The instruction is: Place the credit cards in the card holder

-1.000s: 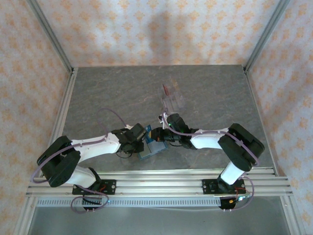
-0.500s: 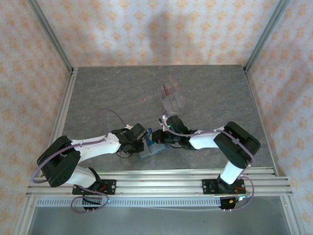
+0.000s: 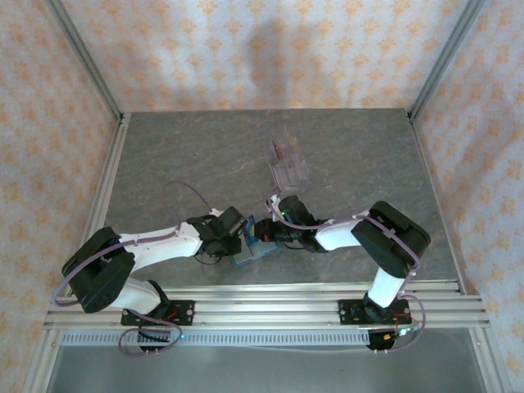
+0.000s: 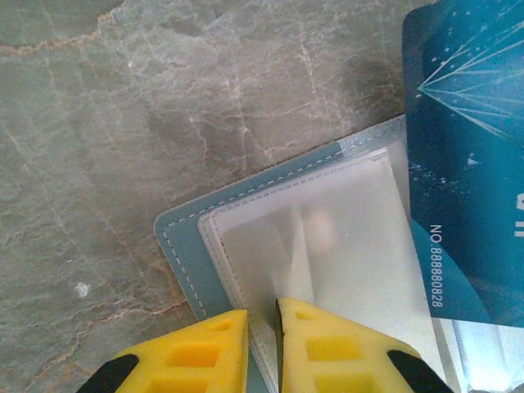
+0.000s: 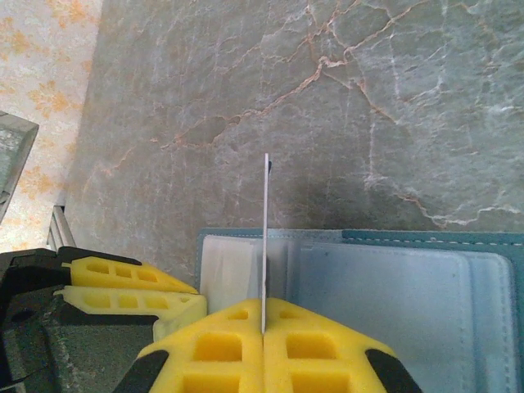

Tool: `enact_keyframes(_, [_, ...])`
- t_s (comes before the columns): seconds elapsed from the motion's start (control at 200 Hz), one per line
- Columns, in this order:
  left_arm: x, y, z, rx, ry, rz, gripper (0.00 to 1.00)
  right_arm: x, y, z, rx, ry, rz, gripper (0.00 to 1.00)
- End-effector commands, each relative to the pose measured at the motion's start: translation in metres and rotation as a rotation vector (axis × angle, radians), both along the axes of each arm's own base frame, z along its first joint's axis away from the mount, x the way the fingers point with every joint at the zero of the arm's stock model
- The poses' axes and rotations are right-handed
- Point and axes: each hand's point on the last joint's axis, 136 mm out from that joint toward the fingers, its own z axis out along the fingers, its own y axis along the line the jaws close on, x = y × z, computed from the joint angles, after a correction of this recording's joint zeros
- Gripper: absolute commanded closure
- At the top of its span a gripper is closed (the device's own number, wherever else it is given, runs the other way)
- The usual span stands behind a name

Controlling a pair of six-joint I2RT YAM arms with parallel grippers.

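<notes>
The teal card holder (image 4: 184, 246) lies open on the table near the front, its clear sleeves (image 4: 327, 237) facing up. My left gripper (image 4: 262, 344) is slightly open over the edge of one clear sleeve, which lies flat. My right gripper (image 5: 264, 327) is shut on a blue credit card (image 4: 467, 164), which stands edge-on (image 5: 265, 237) over the holder (image 5: 409, 286) beside that sleeve. In the top view both grippers (image 3: 243, 239) (image 3: 262, 232) meet over the holder (image 3: 250, 257). A dark red credit card (image 3: 281, 150) stands farther back.
A clear plastic stand (image 3: 290, 170) holding the red card sits behind the right gripper at mid-table. Aluminium rails (image 3: 262, 295) border the front edge and sides. The left gripper's yellow fingers (image 5: 131, 286) lie close to the left of the held card.
The right arm has lowered a little, bringing the card closer over the holder. The left arm has stayed where it was, still over the sleeve.
</notes>
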Motion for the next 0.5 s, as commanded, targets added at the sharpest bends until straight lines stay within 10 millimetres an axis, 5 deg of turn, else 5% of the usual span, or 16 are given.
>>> enact_keyframes(0.0, [-0.007, 0.009, -0.007, 0.049, 0.029, 0.014, 0.83, -0.005, 0.002, -0.004, 0.008, 0.002, 0.012, 1.0])
enact_keyframes(0.49, [-0.006, 0.008, -0.009, 0.046, 0.029, 0.015, 0.83, -0.028, 0.001, -0.017, 0.002, 0.064, 0.035, 1.0])
